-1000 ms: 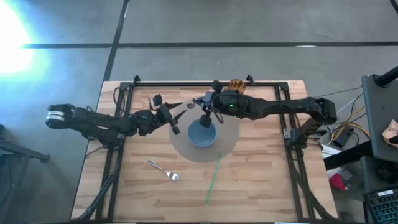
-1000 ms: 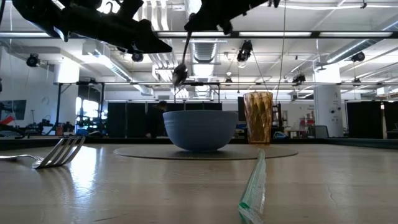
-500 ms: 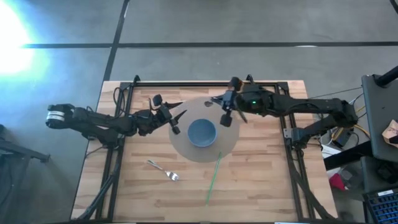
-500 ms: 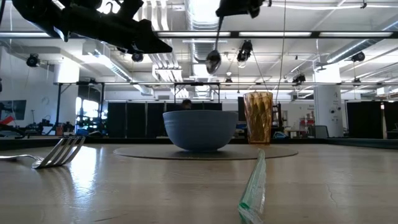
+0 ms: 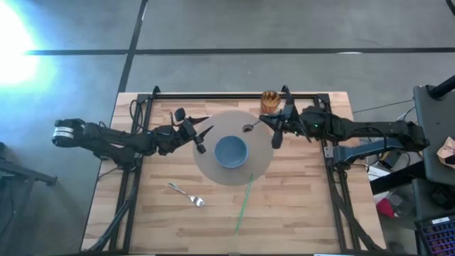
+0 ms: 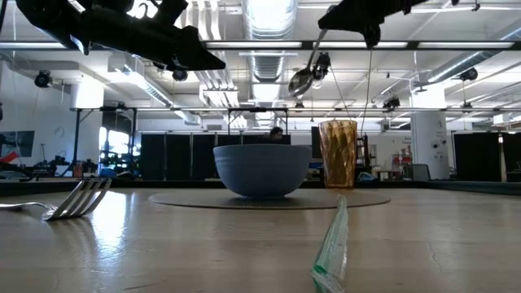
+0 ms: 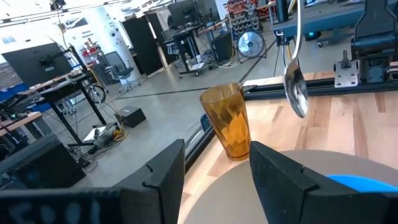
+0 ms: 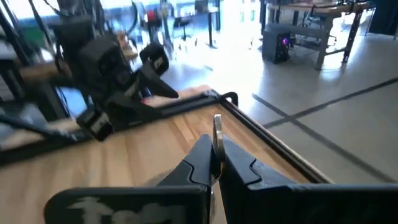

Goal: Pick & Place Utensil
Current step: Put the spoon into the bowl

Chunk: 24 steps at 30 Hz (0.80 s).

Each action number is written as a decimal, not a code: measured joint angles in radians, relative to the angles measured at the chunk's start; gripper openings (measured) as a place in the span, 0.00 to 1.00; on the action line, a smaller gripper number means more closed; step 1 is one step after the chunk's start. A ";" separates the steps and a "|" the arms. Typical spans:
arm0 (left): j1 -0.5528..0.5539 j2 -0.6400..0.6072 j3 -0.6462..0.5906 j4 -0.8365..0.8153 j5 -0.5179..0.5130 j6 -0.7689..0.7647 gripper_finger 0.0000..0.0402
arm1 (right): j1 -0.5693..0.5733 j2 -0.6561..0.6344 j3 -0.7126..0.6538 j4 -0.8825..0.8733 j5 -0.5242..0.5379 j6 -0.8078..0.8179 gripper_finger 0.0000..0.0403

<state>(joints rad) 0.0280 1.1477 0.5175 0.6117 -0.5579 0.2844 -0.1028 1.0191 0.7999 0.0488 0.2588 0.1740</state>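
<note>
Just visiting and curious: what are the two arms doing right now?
Right gripper shut on spoon, carrying it in the air near amber cup. Left gripper open, empty, beside blue bowl. Nothing blocking.

a bowl (image 5: 231,151) sits on a round mat (image 5: 259,167) mid-table. a cup (image 5: 269,100) stands at the mat's far right edge. near the mat lie a fork (image 5: 186,193), left, and a straw (image 5: 244,203), right.
</note>
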 joint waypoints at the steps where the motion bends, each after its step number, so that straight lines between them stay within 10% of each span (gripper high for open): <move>1: 0.000 0.000 0.000 0.000 0.000 0.000 0.43 | 0.000 -0.011 -0.034 0.042 0.000 0.020 0.02; 24: 0.000 0.000 0.001 0.002 0.000 0.005 0.43 | 0.000 0.152 -0.398 0.716 0.006 0.359 0.02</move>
<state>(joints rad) 0.0281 1.1477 0.5186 0.6132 -0.5580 0.2894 -0.1028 1.1706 0.4019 0.7653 0.2649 0.5334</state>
